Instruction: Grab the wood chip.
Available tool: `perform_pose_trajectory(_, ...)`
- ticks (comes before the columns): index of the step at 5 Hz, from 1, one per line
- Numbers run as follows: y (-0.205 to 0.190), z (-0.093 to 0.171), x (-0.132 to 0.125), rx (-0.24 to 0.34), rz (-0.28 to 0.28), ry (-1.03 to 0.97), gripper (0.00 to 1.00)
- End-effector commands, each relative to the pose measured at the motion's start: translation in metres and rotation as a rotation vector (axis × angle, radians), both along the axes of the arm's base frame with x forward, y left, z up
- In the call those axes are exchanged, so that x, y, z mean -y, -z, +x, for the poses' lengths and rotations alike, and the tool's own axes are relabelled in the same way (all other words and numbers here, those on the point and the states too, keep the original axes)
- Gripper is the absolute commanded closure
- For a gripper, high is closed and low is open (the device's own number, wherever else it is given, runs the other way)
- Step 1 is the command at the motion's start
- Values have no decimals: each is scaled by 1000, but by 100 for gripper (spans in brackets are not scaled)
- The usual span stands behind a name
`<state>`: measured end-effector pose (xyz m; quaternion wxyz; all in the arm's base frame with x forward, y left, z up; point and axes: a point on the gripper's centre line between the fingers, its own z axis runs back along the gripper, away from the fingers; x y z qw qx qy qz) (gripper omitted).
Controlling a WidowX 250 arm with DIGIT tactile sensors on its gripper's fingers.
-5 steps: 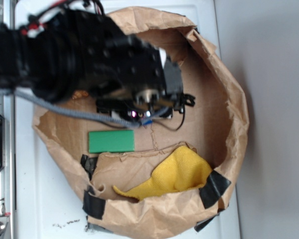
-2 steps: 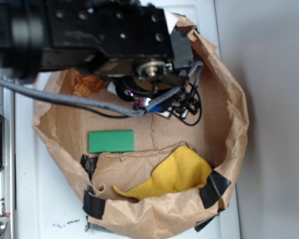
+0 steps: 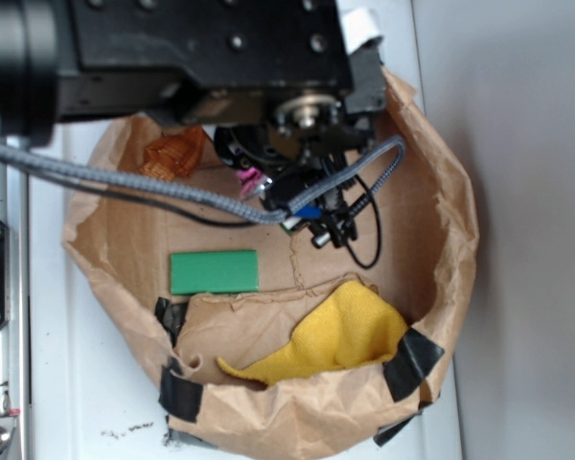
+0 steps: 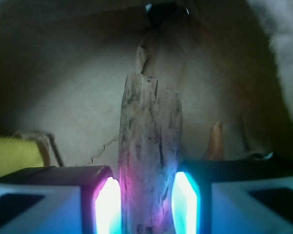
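Note:
The wood chip [image 4: 149,146], a long grey-brown ragged sliver, stands upright between my glowing pads in the wrist view. My gripper [image 4: 146,207] is shut on its lower part, both pads pressing its sides. In the exterior view the gripper [image 3: 276,195] hangs under the black arm over the middle of the paper nest, and the arm hides the chip there.
A crumpled brown paper bag [image 3: 450,220] forms a walled nest around everything. Inside lie an orange seashell [image 3: 172,153] at the back left, a green block [image 3: 214,272], and a yellow cloth [image 3: 335,335] at the front. Cables [image 3: 364,211] dangle beside the gripper.
The arm has risen toward the camera and shifted to the back of the nest, uncovering the orange shell. The gripper stays closed on the chip.

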<state>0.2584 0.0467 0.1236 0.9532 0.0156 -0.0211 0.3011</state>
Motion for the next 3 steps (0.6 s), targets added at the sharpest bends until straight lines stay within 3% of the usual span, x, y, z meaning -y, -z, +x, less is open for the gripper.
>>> perform_pose_trajectory(1, -59, -5, -13, 122, 49, 31, 100)
perform_pose_trajectory(2, -69, -10, -17, 111, 23, -2, 100)
perform_pose_trajectory(3, -64, -14, -11, 229, 93, -33, 10)
